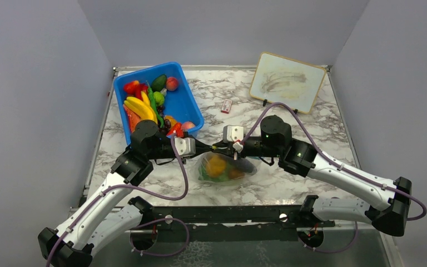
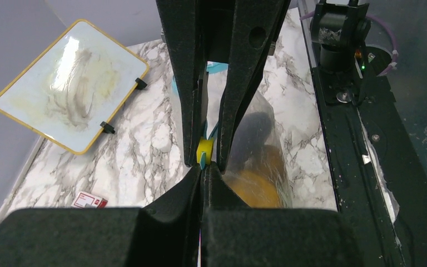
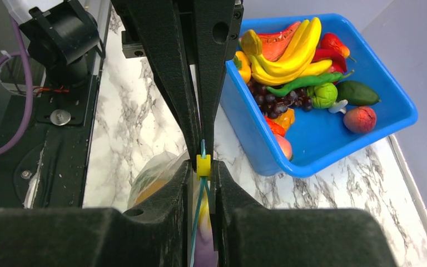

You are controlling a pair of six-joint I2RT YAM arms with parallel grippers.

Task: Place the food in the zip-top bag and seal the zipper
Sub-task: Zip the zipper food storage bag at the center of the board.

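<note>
The zip-top bag (image 1: 226,167) hangs over the marble table between my arms. It holds an orange round piece (image 1: 216,165), green lettuce (image 1: 204,173) and a dark purple eggplant (image 1: 244,164). My left gripper (image 1: 216,148) and right gripper (image 1: 228,148) meet tip to tip at the bag's far mouth edge. In the left wrist view my left gripper (image 2: 202,169) is shut on the light-blue zipper; the bag (image 2: 256,150) hangs beside it. In the right wrist view my right gripper (image 3: 203,167) is shut on the yellow zipper slider (image 3: 203,165), with the zipper (image 3: 198,211) running between its fingers.
A blue bin (image 1: 186,105) of toy fruit, with bananas (image 1: 140,108), stands at the back left, close behind my left wrist. A small whiteboard (image 1: 286,82) leans at the back right. A small red-and-white box (image 1: 226,105) lies between them.
</note>
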